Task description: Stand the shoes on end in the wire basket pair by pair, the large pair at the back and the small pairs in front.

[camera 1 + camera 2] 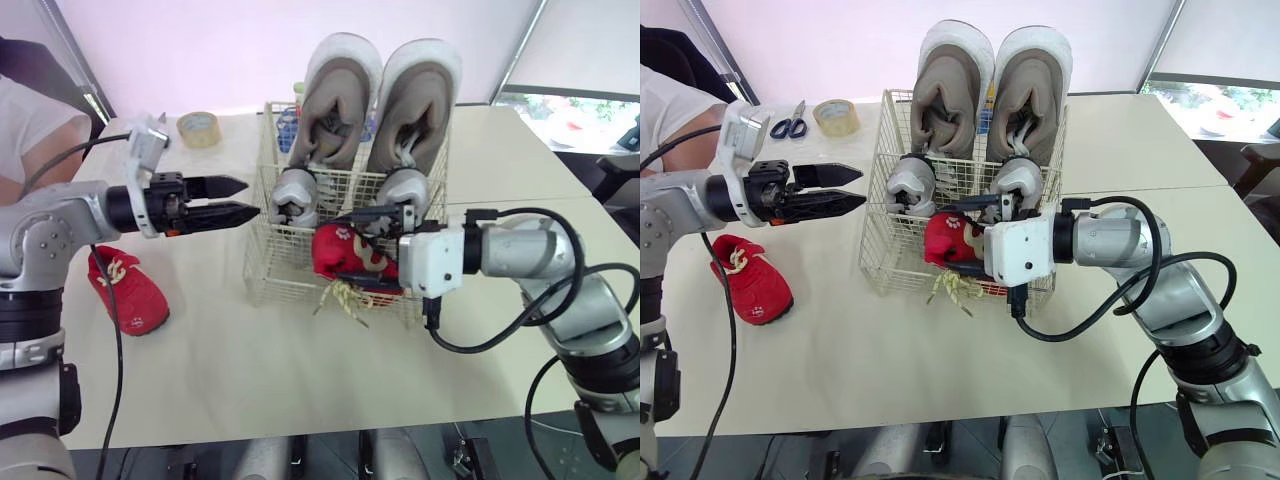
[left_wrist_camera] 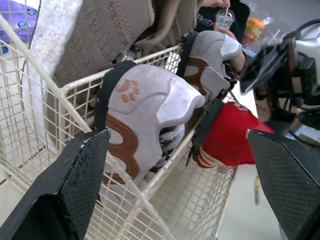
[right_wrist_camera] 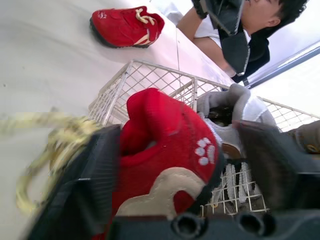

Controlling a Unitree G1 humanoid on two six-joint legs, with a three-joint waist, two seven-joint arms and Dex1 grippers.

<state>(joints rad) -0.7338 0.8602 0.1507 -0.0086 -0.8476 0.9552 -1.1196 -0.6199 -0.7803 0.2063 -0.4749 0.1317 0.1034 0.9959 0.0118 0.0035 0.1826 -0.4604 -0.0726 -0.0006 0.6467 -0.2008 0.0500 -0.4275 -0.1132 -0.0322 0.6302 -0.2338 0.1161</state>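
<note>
The wire basket (image 1: 262, 250) stands mid-table. A large beige pair (image 1: 335, 95) stands on end at its back, and a small grey pair (image 1: 293, 195) stands in front of that. My right gripper (image 1: 368, 255) is closing on a small red shoe (image 1: 335, 250) at the basket's front, with its yellow laces (image 1: 345, 297) dangling through the wire. The wrist view shows this shoe (image 3: 165, 150) between the fingers. The second red shoe (image 1: 128, 292) lies on the table to the left. My left gripper (image 1: 250, 198) hovers open just outside the basket's left wall, level with the grey shoe (image 2: 145, 110).
A tape roll (image 1: 200, 128) and blue-handled scissors (image 1: 790, 125) lie at the table's far left. A person (image 1: 30, 120) in a white top sits beyond the left edge. A blue-and-white item (image 1: 288, 125) stands behind the basket.
</note>
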